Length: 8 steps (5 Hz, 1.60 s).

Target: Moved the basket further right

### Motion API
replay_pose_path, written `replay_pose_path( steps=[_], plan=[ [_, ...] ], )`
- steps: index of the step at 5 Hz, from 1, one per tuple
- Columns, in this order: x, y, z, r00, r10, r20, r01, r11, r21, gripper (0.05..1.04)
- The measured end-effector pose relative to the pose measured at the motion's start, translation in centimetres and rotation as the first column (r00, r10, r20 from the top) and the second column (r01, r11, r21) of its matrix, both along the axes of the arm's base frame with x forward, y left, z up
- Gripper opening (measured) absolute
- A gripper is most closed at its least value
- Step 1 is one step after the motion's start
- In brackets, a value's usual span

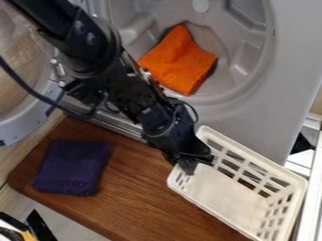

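Here's the tool (196, 162) at the ten-o'clock end of the basket (229, 195); open or gripping, can't tell; likely placed to shift it towards three!

A brown wooden board with visible grain and rounded corners (141, 202) carries a rectangular, off-white plastic basket with slotted sides (220, 193), which sits upright with its open top facing up. Well apart to the left of the basket, a dark purple, roughly square folded cloth (74, 167) lies flat directly on the wood. The board stretches from beneath the basket to beyond the far side of the cloth, where one rounded corner shows.
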<state>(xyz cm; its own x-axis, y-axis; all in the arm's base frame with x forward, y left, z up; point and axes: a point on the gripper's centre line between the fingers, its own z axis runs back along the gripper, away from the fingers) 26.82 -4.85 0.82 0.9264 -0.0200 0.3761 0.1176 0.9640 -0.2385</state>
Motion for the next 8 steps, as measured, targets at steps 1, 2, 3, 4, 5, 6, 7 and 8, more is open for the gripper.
replay_pose_path(
  steps=[1, 2, 3, 4, 5, 6, 7, 8],
  plan=[
    [0.0, -1.2, -0.2, 0.999, -0.038, 0.012, 0.038, 0.999, -0.004, 0.102],
    [-0.3, -1.8, -0.6, 0.998, -0.06, -0.001, 0.06, 0.998, 0.0, 0.102],
    [-0.6, -1.6, -0.9, 0.998, -0.053, -0.017, 0.053, 0.998, 0.015, 0.102],
    [-0.6, -1.7, -2.3, 0.997, -0.051, -0.057, 0.052, 0.999, 0.011, 0.102],
    [-0.2, -1.6, -3.0, 0.996, -0.061, -0.066, 0.062, 0.998, 0.013, 0.122],
    [-0.1, -1.3, -3.0, 0.996, -0.028, -0.088, 0.03, 0.999, 0.022, 0.318],
    [-0.3, -1.5, -3.1, 0.994, -0.027, -0.105, 0.032, 0.999, 0.043, 0.622],
    [-0.3, -1.5, -3.1, 0.994, -0.03, -0.107, 0.035, 0.998, 0.048, 0.924]
  ],
)
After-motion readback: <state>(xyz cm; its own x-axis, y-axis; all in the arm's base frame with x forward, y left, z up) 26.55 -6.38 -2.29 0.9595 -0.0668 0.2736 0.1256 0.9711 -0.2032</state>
